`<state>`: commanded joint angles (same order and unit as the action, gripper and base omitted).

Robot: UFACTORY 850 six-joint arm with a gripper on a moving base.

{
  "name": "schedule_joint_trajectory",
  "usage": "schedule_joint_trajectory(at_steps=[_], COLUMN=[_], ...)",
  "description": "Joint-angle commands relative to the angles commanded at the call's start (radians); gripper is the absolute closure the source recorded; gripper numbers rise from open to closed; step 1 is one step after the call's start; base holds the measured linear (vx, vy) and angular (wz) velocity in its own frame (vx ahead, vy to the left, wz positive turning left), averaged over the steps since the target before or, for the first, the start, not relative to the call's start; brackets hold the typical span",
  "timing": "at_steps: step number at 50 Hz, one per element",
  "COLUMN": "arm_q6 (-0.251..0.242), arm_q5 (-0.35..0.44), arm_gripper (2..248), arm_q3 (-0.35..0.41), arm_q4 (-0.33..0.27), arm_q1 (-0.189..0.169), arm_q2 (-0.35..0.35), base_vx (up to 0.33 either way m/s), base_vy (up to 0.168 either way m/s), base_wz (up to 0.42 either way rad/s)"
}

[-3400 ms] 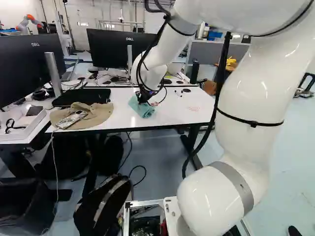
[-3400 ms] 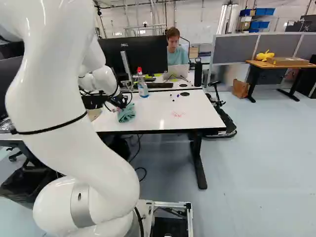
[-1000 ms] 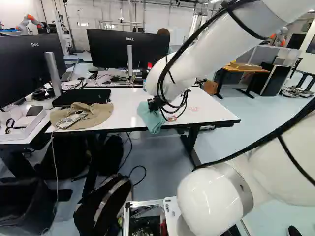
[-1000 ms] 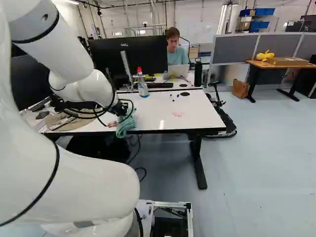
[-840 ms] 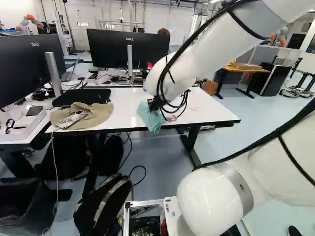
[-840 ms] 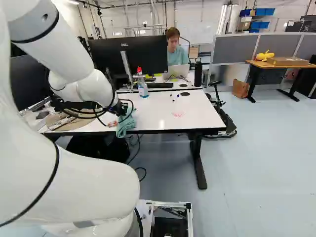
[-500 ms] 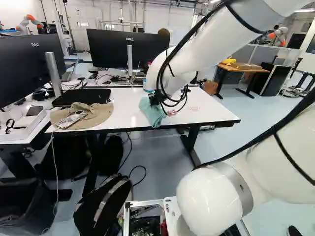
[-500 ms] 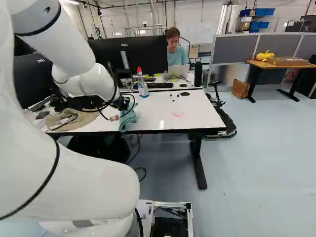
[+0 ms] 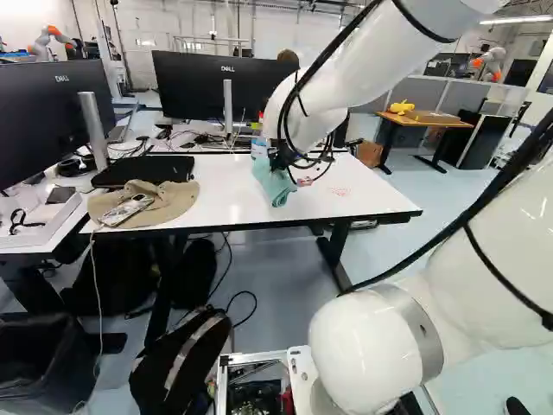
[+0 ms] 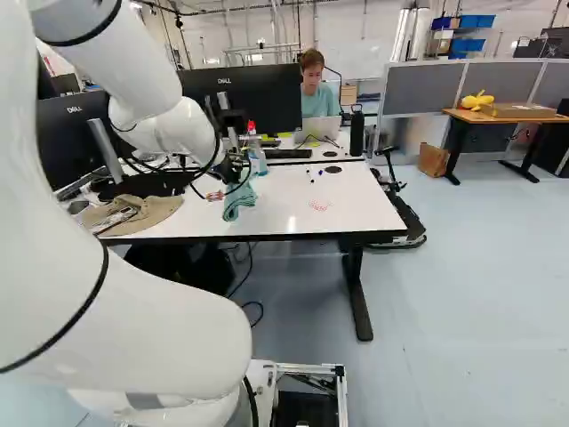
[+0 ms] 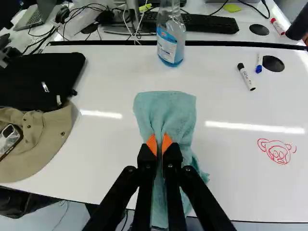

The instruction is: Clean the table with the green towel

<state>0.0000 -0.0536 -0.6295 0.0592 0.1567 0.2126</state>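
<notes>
Green towel [image 11: 166, 113] sits gripped in the jaws at the white table [image 11: 240, 192] (red doodle [image 11: 279, 153] and all).

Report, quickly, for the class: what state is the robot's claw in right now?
Claw: closed on the towel, with a fold of it pinched between the two fingers.

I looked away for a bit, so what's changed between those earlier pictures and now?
The white arm, its black two-fingered hand shut on the green cloth towel, has carried it rightward in the left base view, first to the white table's near edge, then back away from it. The base, beige fabric hat, clear plastic bottle and red drawing stayed put.
</notes>
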Motion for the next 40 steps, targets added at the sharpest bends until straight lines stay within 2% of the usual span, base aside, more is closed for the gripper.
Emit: schedule_joint_trajectory(at_steps=[40], arm_q6=[0.000], arm_q5=[0.000], arm_gripper=[218], arm_q3=[-0.090], arm_q4=[0.000], arm_q1=[-0.146], arm_q2=[-0.098], base_vx=[0.000], base_vy=[0.000], base_wz=[0.000])
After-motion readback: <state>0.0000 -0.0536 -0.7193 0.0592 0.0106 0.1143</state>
